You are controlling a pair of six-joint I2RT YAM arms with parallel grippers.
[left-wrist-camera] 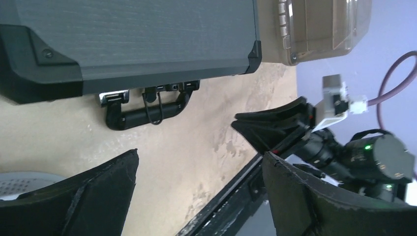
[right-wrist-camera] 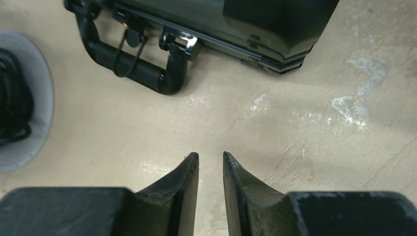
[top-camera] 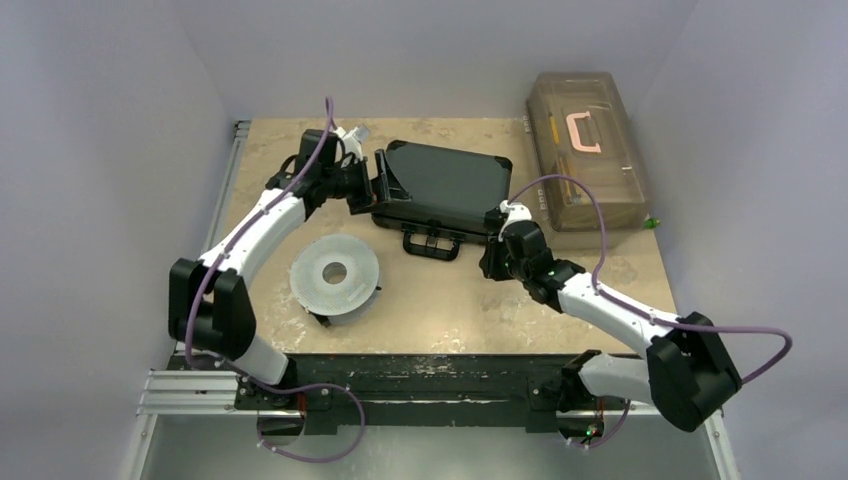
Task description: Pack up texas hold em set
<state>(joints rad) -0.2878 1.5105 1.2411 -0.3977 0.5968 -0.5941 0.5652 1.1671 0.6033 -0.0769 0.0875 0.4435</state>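
The texas hold em set is a small black briefcase (top-camera: 445,185) lying with its lid down on the tan table, its black handle (top-camera: 430,243) facing the arms. No chips, cards or buttons show. My left gripper (top-camera: 384,186) stands wide open at the case's left end; in the left wrist view its fingers (left-wrist-camera: 200,155) hold nothing, with the case (left-wrist-camera: 137,39) and handle (left-wrist-camera: 147,113) beyond them. My right gripper (top-camera: 490,262) hovers just off the case's front right corner. Its jaws (right-wrist-camera: 210,155) stand a narrow gap apart over bare table, below the handle (right-wrist-camera: 133,64) and case (right-wrist-camera: 236,19).
A translucent brown toolbox (top-camera: 585,145) with a pink handle stands right of the case at the back. A grey-white disc (top-camera: 335,272) with a centre hole lies front left of the case. Purple walls close in on three sides, and a black rail (top-camera: 430,385) runs along the near edge.
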